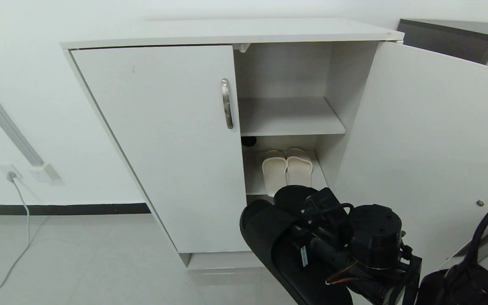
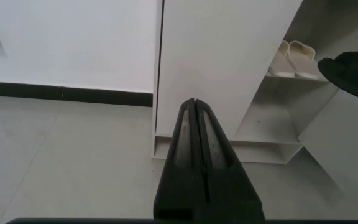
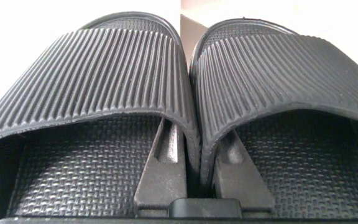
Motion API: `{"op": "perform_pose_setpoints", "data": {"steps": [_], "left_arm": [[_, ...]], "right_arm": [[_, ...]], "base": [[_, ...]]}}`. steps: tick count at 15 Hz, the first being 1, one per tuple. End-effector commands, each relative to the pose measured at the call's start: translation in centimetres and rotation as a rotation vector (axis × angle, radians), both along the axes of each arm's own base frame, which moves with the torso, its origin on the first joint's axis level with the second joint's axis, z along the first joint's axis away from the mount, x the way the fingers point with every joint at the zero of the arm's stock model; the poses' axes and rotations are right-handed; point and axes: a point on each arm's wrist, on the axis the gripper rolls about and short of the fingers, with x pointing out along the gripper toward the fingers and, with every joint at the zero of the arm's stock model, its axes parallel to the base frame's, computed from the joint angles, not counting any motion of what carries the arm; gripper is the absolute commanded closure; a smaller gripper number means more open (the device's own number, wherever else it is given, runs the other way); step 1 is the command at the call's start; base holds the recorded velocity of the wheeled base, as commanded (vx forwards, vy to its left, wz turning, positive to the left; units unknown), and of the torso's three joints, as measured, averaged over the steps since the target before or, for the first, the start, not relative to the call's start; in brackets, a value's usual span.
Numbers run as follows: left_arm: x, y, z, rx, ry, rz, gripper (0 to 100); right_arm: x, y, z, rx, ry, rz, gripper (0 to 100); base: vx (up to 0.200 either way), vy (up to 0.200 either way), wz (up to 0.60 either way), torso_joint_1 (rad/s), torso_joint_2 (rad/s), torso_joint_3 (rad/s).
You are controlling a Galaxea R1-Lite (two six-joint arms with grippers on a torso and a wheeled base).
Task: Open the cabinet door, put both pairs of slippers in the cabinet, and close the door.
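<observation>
2 pairs of slippers make up the load, 4 slippers in all, and the head view accounts for both. The white slippers point(image 1: 286, 168) lie side by side on the lower shelf point(image 1: 252, 178) of the cabinet point(image 1: 227, 31), toes inward, so 1 pair is in place. The black slippers point(image 1: 269, 237) hang in front of the opening, just below that shelf's edge, carried by the right gripper point(image 1: 307, 220). Of the 2 doors, the right door point(image 1: 422, 140) is swung wide to give the arm room, while the left door point(image 1: 159, 140) with its 1 metal handle point(image 1: 226, 103) stays shut, which is probably fine since only this side is being used. The upper shelf point(image 1: 290, 116) is bare, so 2 shelves show here. In the left wrist view, the left gripper point(image 2: 194, 124) has its fingers pressed together on nothing and hangs low over the floor point(image 2: 61, 162), well apart from the cabinet, likely parked out of the way. In the right wrist view, the right gripper's fingers point(image 3: 166, 168) reach inside the 2 black slippers, 1 finger in each, pinching their inner walls together so 1 grasp carries the pair.
</observation>
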Motion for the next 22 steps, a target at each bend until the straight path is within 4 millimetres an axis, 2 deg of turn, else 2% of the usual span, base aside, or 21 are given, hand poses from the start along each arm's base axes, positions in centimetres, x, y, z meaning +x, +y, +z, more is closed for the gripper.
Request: {"op": "perform_pose_setpoints", "data": {"steps": [1,4,6,7,9,11,12,13,15,17,22], "left_arm": [[0.0,0.0,0.0,0.000,0.000,0.001,100],[0.0,0.0,0.0,0.000,0.000,0.001,100],[0.0,0.0,0.0,0.001,-0.001,0.006,100],[0.0,0.0,0.0,0.003,-0.001,0.006,100],[0.0,0.0,0.0,0.004,-0.001,0.006,100],[0.0,0.0,0.0,0.004,-0.001,0.006,100],[0.0,0.0,0.0,0.004,-0.001,0.006,100],[0.0,0.0,0.0,0.004,-0.001,0.006,100],[0.0,0.0,0.0,0.004,-0.001,0.006,100],[0.0,0.0,0.0,0.004,-0.001,0.006,100],[0.0,0.0,0.0,0.004,-0.001,0.006,100]], "right_arm": [[0.3,0.4,-1.2,-0.016,0.005,0.001,100],[0.5,0.5,-0.9,-0.028,-0.020,-0.004,100],[1.3,1.7,0.3,-0.027,-0.029,-0.103,100],[2.1,2.6,1.6,0.004,0.023,-0.215,100],[2.4,3.6,5.2,0.027,0.058,-0.340,100],[1.5,4.7,8.5,0.060,0.033,-0.378,100],[1.4,5.1,9.5,0.072,0.016,-0.404,100],[1.6,5.6,11.5,0.114,-0.022,-0.452,100],[2.0,5.9,13.7,0.164,-0.066,-0.480,100],[2.3,5.8,14.0,0.146,-0.084,-0.509,100],[2.7,5.4,13.1,0.093,-0.046,-0.528,100]], "base": [[0.000,0.000,0.00,0.000,0.00,0.000],[0.000,0.000,0.00,0.000,0.00,0.000],[0.000,0.000,0.00,0.000,0.00,0.000],[0.000,0.000,0.00,0.000,0.00,0.000],[0.000,0.000,0.00,0.000,0.00,0.000],[0.000,0.000,0.00,0.000,0.00,0.000],[0.000,0.000,0.00,0.000,0.00,0.000],[0.000,0.000,0.00,0.000,0.00,0.000],[0.000,0.000,0.00,0.000,0.00,0.000],[0.000,0.000,0.00,0.000,0.00,0.000],[0.000,0.000,0.00,0.000,0.00,0.000]]}}
